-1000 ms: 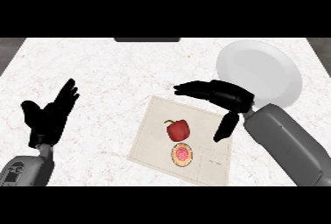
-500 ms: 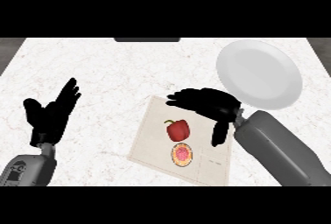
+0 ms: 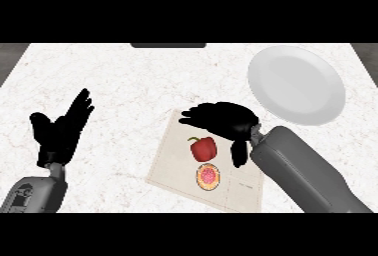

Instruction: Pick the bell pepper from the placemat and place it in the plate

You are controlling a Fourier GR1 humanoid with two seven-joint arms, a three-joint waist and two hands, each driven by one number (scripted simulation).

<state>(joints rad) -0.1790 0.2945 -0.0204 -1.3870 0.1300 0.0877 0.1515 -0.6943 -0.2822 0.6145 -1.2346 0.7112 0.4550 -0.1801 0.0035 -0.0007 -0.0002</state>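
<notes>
Your right hand (image 3: 225, 119) hovers over the placemat's (image 3: 173, 167) far edge, fingers relaxed and spread, holding nothing. The bell pepper (image 3: 204, 148) sits on the mat just below and slightly left of the palm, stem toward the fingers, beside a round cut fruit (image 3: 209, 176). Plate (image 3: 295, 85) lies up-right of the hand. Left hand (image 3: 60, 131) rests open, well apart, so the right is the nearer one to use.
</notes>
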